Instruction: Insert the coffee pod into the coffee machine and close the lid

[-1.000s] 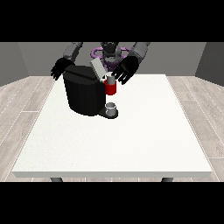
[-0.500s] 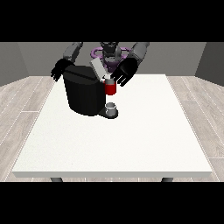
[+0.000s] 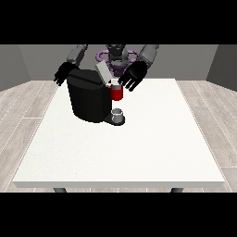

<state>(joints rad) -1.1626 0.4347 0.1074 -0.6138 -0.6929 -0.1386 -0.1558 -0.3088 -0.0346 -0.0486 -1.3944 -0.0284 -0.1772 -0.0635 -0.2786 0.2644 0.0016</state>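
The black coffee machine (image 3: 89, 99) stands on the white table (image 3: 139, 148), its grey lid (image 3: 102, 71) raised and tilted. A red thing at the machine (image 3: 117, 92) sits above a grey thing (image 3: 118, 114) on the base. The hand at the view's right (image 3: 133, 76) hovers beside the red thing, fingers spread. The hand at the view's left (image 3: 63, 74) is behind the machine.

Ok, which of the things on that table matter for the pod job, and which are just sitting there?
For the job:
coffee machine
its raised lid
the hand at the view's right, fingers spread beside the lid
the hand at the view's left, behind the machine
a red thing at the machine

Just there:
a grey thing at the machine's base; I cannot tell it for the pod
white table
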